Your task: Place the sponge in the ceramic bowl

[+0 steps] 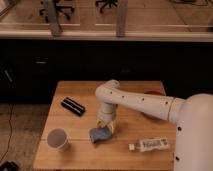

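Note:
The blue-grey sponge point(99, 135) lies bunched up near the table's front middle, its upper edge drawn up into my gripper point(105, 128). The gripper points straight down from the white arm, which reaches in from the right, and is shut on the sponge. The ceramic bowl point(153, 93) is at the table's back right. My forearm covers most of it; only a strip of orange-red rim shows above the arm and a dark part below it.
A black rectangular bar point(73, 106) lies at the left middle of the wooden table point(65, 160). A white paper cup point(58, 139) stands at the front left. A clear plastic bottle point(151, 145) lies at the front right. A dark counter runs behind the table.

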